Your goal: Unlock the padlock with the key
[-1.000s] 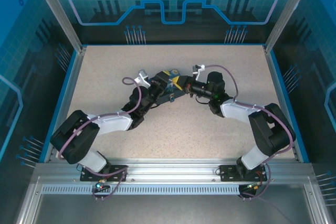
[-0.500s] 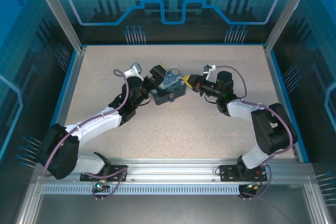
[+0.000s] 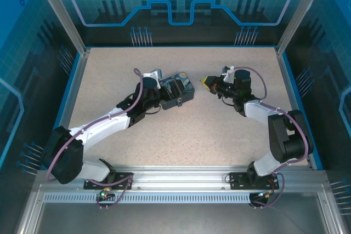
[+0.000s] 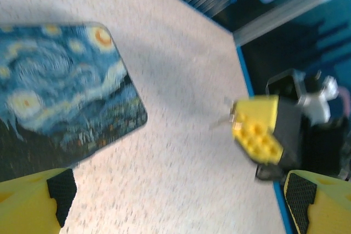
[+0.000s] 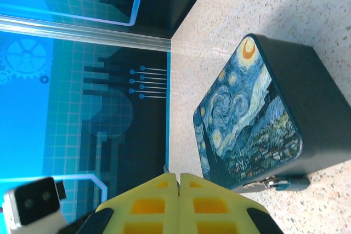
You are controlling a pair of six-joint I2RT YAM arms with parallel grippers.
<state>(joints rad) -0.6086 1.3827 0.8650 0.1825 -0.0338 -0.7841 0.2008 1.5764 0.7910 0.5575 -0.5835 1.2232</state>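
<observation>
The padlock (image 5: 288, 183) hangs as a small bluish body at the front of the Starry Night box (image 5: 258, 119), beside a metal hasp. It shows as a tiny dark spot (image 3: 179, 103) from above. My right gripper (image 5: 179, 178) is shut on the key (image 5: 165, 168), whose thin tip pokes out between the yellow pads. That gripper (image 3: 206, 83) stands a short way right of the box (image 3: 186, 82). The key (image 4: 222, 121) also juts from its yellow finger in the left wrist view. My left gripper (image 4: 175, 206) is wide open over the box (image 4: 60, 91), holding nothing.
The blue-edged table (image 3: 181, 135) is walled by glass panels with an aluminium frame; the back wall (image 3: 181, 31) is some way behind the box. Both arms reach inward from the near rail (image 3: 181, 176).
My left gripper has opened and let go of the box, but stays over it. The right gripper has drawn back to the right, away from the box, with the key.
</observation>
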